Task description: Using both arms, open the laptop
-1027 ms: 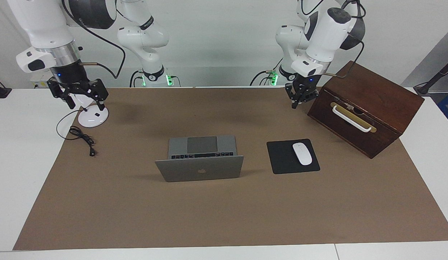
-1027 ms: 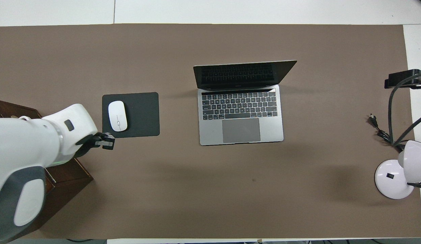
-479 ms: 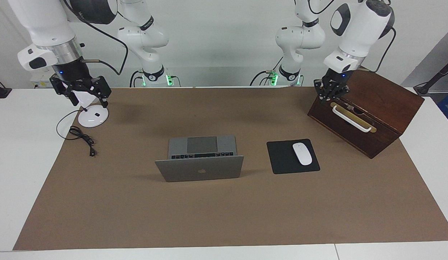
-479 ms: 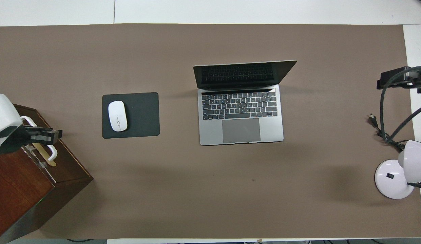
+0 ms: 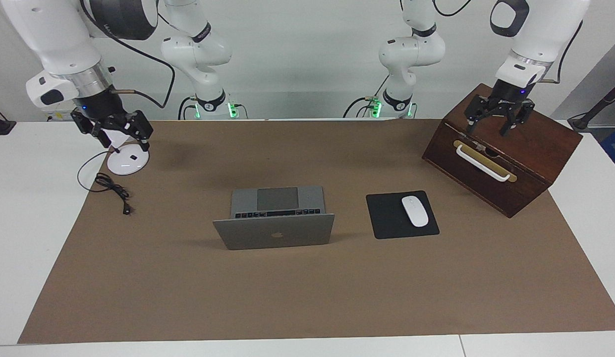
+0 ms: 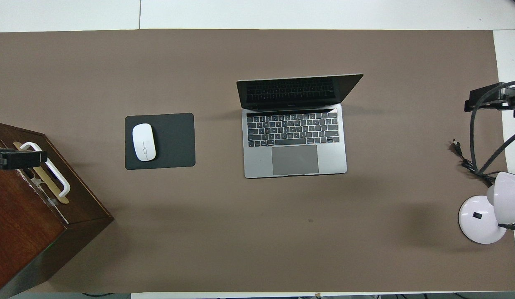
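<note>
The silver-grey laptop (image 5: 273,225) stands open in the middle of the brown mat, lid upright with the apple logo showing. In the overhead view its black keys and grey trackpad (image 6: 294,159) are exposed. My left gripper (image 5: 488,130) hangs open and empty over the top of the wooden box, well away from the laptop; only its tip (image 6: 17,159) shows from above. My right gripper (image 5: 125,144) hangs open and empty near the white lamp at the right arm's end of the table, also seen from above (image 6: 491,99).
A dark wooden box (image 5: 520,153) with a white handle sits at the left arm's end. A black mouse pad (image 5: 386,218) with a white mouse (image 5: 415,210) lies beside the laptop. A white lamp base (image 5: 128,159) and a black cable (image 5: 114,191) lie at the right arm's end.
My left gripper has swung away from the mat to above the wooden box and its fingers have spread. My right gripper has shifted only slightly. The laptop has not moved.
</note>
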Robot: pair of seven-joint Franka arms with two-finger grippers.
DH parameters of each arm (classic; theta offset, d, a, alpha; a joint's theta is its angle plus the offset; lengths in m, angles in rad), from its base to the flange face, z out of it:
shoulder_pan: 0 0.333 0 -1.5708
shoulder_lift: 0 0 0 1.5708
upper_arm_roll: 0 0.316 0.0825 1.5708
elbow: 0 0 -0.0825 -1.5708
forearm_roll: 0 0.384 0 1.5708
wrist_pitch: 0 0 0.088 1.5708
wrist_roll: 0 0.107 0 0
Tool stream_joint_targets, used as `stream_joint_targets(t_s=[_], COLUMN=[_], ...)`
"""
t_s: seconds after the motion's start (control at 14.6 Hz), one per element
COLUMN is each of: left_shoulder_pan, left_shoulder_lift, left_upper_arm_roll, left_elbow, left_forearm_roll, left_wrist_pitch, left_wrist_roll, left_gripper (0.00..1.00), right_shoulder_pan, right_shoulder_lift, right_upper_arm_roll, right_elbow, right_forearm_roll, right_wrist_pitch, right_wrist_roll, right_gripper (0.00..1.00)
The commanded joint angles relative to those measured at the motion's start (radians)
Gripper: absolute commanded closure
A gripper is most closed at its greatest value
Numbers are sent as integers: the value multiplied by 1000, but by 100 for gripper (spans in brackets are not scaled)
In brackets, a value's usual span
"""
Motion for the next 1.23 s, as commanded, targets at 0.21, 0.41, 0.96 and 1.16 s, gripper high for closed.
stream_joint_targets(t_s=[0.21, 0.41, 0.96, 1.16], left_shoulder_pan=[11, 13, -1, 2], left_shoulder_lift=[144, 216, 241, 241], left_upper_arm_roll=[-11, -10, -13, -13], left_elbow=[252, 407, 388, 385], left_forearm_roll=[28, 29, 54, 54], left_wrist_pitch=[-196, -303, -345, -324], left_wrist_roll=[-100, -102, -143, -159], left_gripper=[0, 0, 0, 0], right_shoulder_pan=[-7, -7, -10, -21], right_shoulder_lift=[-6, -9, -20, -23], right_upper_arm_roll=[5, 6, 6, 6], right_elbow=[-9, -11, -32, -40], right_forearm_roll=[14, 14, 12, 12], right_wrist_pitch=[-12, -16, -12, -14], right_wrist_roll=[15, 13, 4, -2], right_gripper=[0, 0, 0, 0])
